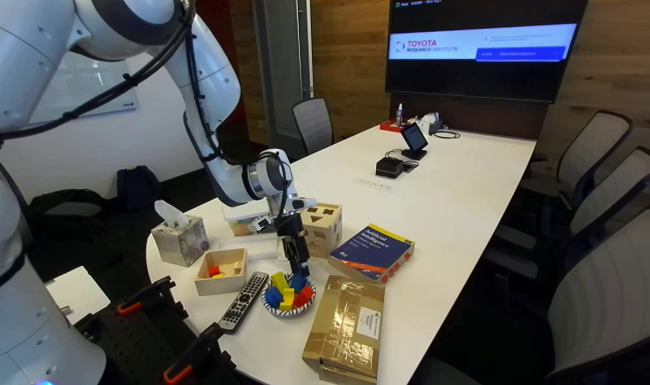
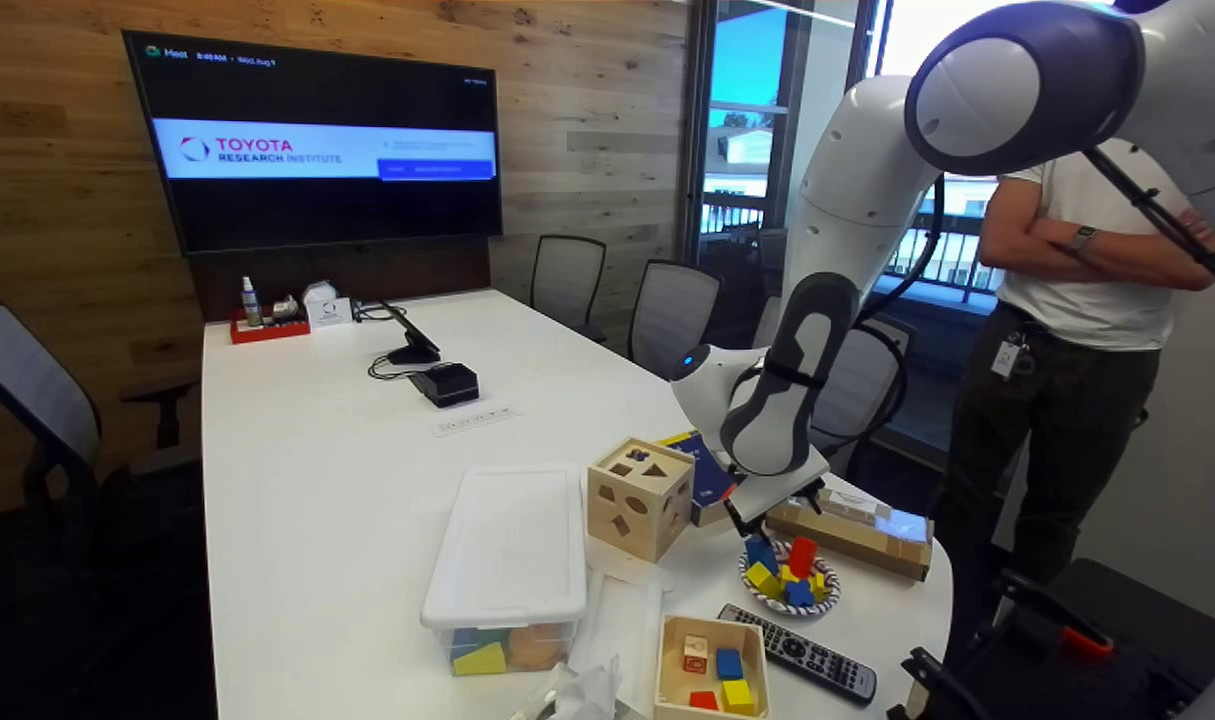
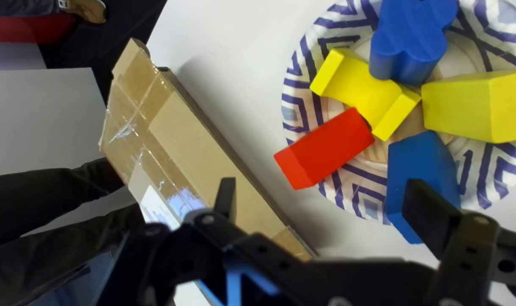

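The screen (image 2: 322, 150) reads "TOYOTA RESEARCH INSTITUTE", the book (image 1: 370, 251) "Artificial Intelligence". In the wrist view the gripper (image 3: 321, 193) has its fingers spread, pinching nothing. At six o'clock in the bowl (image 3: 298, 83), near three o'clock from the gap (contact unclear), lies a blue block (image 3: 415, 165), long axis roughly twelve-to-six.

the screen (image 2: 332, 150) reads "toyota research institute"; the book (image 1: 372, 250), "artificial intelligence".

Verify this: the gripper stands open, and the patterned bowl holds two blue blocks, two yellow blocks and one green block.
The green is wrong: the wrist view shows a red block instead. The gripper stands open, and the patterned bowl also holds two blue blocks and two yellow blocks.
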You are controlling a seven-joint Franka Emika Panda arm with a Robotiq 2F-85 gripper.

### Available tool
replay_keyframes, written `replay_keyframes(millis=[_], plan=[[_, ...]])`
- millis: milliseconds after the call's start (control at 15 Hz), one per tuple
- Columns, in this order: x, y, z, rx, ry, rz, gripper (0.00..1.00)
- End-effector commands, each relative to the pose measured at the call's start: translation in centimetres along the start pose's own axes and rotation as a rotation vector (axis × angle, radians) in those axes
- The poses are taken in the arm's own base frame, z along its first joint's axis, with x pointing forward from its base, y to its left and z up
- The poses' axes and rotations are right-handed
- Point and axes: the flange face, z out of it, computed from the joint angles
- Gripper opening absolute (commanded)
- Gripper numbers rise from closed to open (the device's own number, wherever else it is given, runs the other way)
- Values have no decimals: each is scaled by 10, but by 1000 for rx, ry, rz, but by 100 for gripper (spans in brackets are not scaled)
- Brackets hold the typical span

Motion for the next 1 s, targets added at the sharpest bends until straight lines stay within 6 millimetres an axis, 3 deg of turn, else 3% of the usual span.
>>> replay_keyframes(millis=[0,800,867,933], plan=[[-4,2,0,-10,11,0,100],[-26,23,12,10,-6,-5,100],[-17,12,16,-2,-24,-8,100],[-19,14,17,0,-24,-7,100]])
